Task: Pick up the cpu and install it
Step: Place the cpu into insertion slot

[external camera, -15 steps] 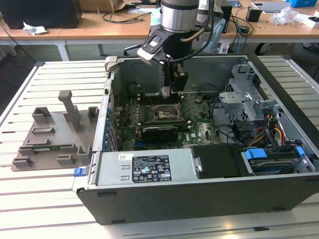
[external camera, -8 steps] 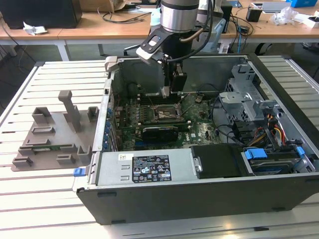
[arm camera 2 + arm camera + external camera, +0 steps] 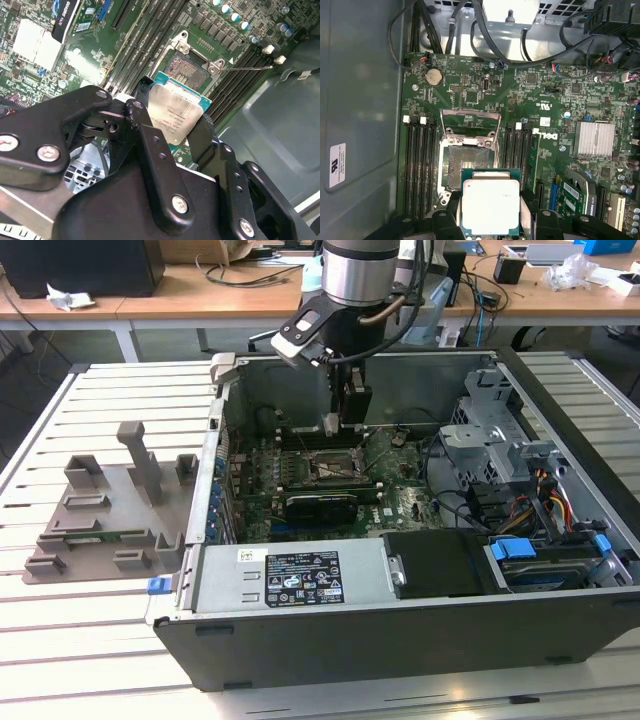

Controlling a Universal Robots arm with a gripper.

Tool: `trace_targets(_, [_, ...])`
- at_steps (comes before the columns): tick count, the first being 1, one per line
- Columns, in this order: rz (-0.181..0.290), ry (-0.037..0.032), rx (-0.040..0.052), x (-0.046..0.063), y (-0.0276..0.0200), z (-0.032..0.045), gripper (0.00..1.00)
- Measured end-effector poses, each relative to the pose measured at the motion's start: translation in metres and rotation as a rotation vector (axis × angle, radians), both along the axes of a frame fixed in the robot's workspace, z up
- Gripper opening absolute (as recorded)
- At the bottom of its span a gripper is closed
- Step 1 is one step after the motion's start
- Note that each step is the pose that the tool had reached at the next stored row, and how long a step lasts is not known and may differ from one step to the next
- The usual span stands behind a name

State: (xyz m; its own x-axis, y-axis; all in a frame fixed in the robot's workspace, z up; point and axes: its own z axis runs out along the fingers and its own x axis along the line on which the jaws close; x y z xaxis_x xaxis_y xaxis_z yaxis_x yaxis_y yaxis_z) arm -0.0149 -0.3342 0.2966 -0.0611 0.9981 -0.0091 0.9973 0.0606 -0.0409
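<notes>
Your claw [image 3: 172, 122] is closed on the chip [image 3: 181, 114]. Its black fingers [image 3: 204, 136] pinch two opposite edges, and the silver top faces the wrist cameras. The chip hangs inside the computer case [image 3: 400, 640], over the green board [image 3: 555, 100], and is not yet seated. The open socket [image 3: 468, 165] lies just below and a little ahead of the claw. The socket's hinged frame [image 3: 470, 122] is lifted beyond it, and memory slots [image 3: 417, 165] run along either side.

The main risk from here is the line-up. If the chip goes down offset or twisted against the socket, a corner could land on the rim or bend the fine contacts. A tilted chip could also catch on the raised frame. The grip on the thin edges looks narrow, so a knock could make the chip slip.
</notes>
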Motion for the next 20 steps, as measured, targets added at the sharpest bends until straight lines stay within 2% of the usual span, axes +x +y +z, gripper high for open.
trace_targets(20, [-0.110, 0.0000, 0.0001, 0.0000, 0.0000, 0.0000, 0.55])
